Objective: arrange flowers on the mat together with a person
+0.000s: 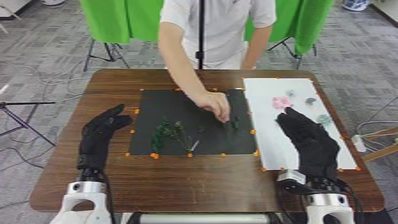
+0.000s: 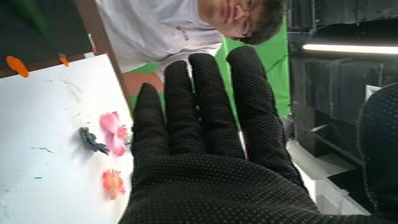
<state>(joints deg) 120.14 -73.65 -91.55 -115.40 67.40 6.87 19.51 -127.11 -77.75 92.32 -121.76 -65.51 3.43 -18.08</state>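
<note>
One pink flower [image 1: 282,102] sits just past the right hand [image 1: 311,142], fingers straight, above the white mat [image 1: 271,132]! Left hand [image 1: 99,135] unclenched beside the black mat [image 1: 155,105], person's hand [image 1: 211,104] down between the robot's two.

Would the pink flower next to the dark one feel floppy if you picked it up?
The pink flower is probably floppy and light, since its petals look thin. It lies on the white sheet, so a push might slide it.
</note>
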